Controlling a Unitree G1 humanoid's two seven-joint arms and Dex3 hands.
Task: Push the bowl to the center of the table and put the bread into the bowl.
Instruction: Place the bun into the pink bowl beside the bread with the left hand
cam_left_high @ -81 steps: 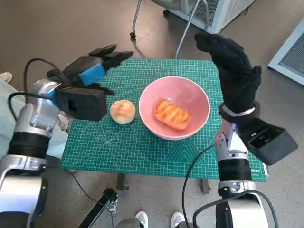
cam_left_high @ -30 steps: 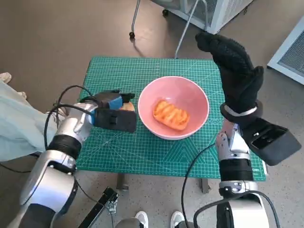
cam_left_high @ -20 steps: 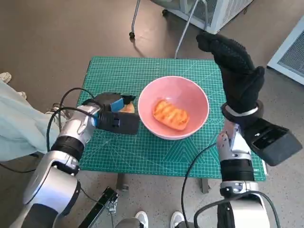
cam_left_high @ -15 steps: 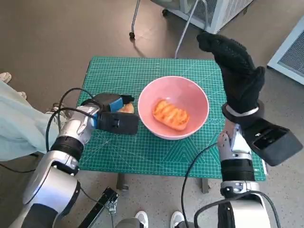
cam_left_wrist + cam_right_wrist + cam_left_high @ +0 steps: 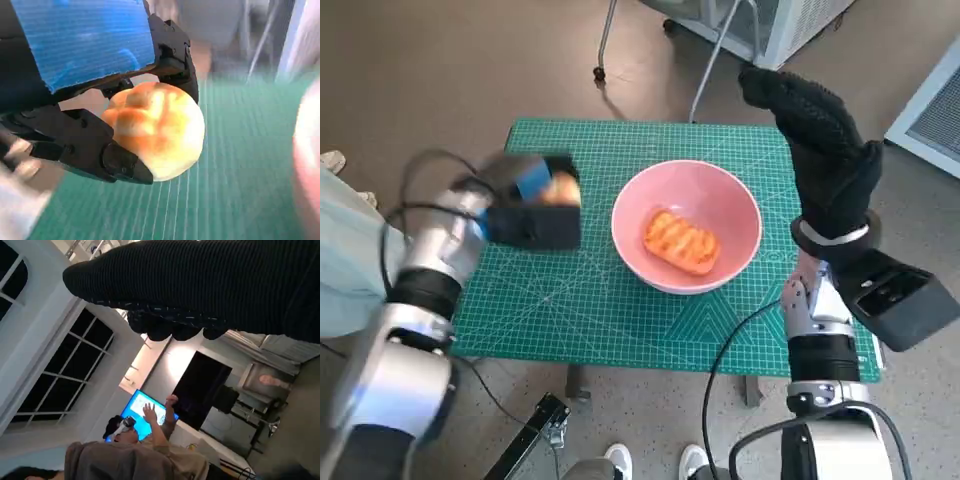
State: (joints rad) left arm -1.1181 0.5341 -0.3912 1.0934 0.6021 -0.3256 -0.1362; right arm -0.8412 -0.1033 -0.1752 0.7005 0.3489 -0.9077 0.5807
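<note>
**Round bun now lifted in my left hand, next to the bowl**

Since half a second ago, my left hand [image 5: 535,195] has gone up from the bench [image 5: 620,310] and a little away from the bowl [image 5: 686,226], and it takes the round bun [image 5: 159,127] with it. The arm is blurred in the head view, so I judge it is in quick motion.

In the left wrist view the black fingers [image 5: 100,150] close around the bun from two sides, and the green mat is visible under it, so the bun is in the air and touches nothing else. In the head view it shows only as a pale spot [image 5: 560,188] at the fingers, just beside the pink bowl, on its left. The bowl sits about in the middle of the bench and already holds one long grilled bread [image 5: 682,242].

My right hand [image 5: 820,150] is raised above the right edge of the bench, fingers stretched out and holding nothing.

About handling: I think the bun is light and soft, with a smooth baked crust. It can be pressed flat if I squeeze hard, and it can roll out of a loose hold because it is round. The best place to hold is across its widest part, as now, with gentle force. I would carry it over the bowl rim and release it low, beside the other bread, so it does not bounce out.
</note>
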